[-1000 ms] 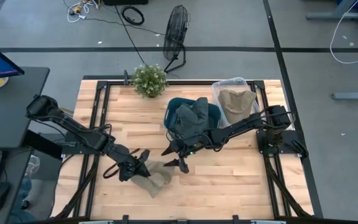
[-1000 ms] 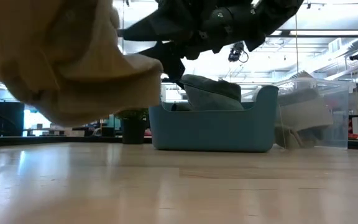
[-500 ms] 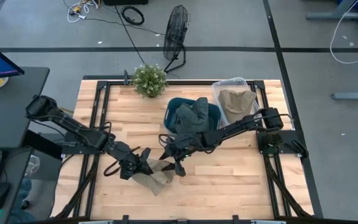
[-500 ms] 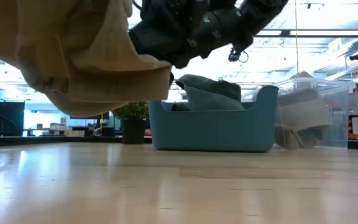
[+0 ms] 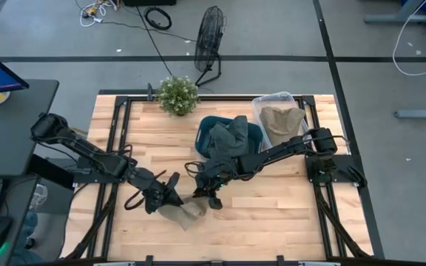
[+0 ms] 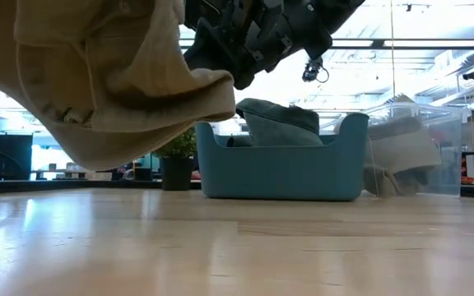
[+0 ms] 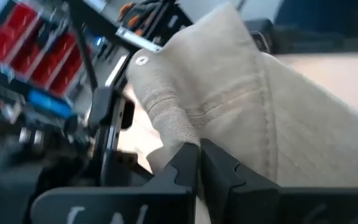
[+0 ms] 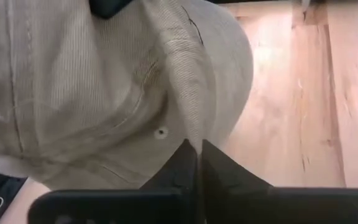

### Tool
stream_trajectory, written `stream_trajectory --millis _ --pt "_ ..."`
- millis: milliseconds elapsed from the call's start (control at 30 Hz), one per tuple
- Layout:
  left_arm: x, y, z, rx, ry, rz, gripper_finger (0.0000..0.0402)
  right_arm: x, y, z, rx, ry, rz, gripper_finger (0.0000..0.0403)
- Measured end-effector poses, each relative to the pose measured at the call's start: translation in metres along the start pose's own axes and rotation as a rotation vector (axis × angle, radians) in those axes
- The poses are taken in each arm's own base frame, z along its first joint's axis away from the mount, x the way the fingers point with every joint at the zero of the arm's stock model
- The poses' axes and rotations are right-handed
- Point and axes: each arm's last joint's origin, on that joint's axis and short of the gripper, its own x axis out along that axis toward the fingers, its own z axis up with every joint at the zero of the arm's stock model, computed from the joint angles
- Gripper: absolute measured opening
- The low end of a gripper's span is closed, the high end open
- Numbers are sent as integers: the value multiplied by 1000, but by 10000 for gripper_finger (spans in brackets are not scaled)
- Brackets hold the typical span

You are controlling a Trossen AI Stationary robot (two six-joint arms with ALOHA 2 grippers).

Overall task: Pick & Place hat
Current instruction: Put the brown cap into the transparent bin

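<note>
A beige ribbed hat (image 5: 186, 212) hangs above the near middle of the wooden table, between my two grippers. It fills the upper left of the low view (image 6: 97, 82), clear of the tabletop. My left gripper (image 5: 170, 195) is at its left side and shut on it. My right gripper (image 5: 203, 198) reaches in from the right and is shut on its right side. The hat fills both wrist views (image 7: 247, 93) (image 8: 104, 93). My left gripper pinches the hat's cloth (image 7: 182, 134) between its two fingers, below a metal eyelet. It comes slanting down from the table's left. The hat is lifted clear of the table and sags below the fingers. My right gripper pinches a raised fold of the hat's crown (image 8: 194, 130) between its two fingers, beside a small eyelet. It comes from the table's right, slanting down. The cloth around the fold is bunched and slack.
A blue bin (image 5: 254, 135) holding dark grey-green hats (image 5: 224, 139) stands at the far middle, a clear bin (image 5: 261, 107) with a beige hat (image 5: 282, 120) to its right. A potted plant (image 5: 177, 94) stands at the far edge. Bare wood lies near and right of the grippers.
My right gripper has moved down a little, onto the hat, and has shut from wide open onto its right side. The hat stays lifted in my left gripper and has shifted slightly.
</note>
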Motion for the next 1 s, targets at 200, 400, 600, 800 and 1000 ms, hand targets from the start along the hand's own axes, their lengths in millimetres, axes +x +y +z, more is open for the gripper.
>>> stream_trajectory --millis 200,400,600,800,1000 --pt "0 6 1 -374 -21 55 30 0 1 -1 -1 8 3 6" --pt "0 11 -2 -650 -21 109 52 -1 2 -3 7 37 1 4" --pt "-1 16 -7 -747 -12 139 96 -14 6 6 7 33 -1 3" --pt "-1 17 -7 -751 -10 156 134 -23 10 13 6 25 1 2" --pt "-2 22 -3 -754 -73 201 146 -36 22 14 12 89 -10 2"
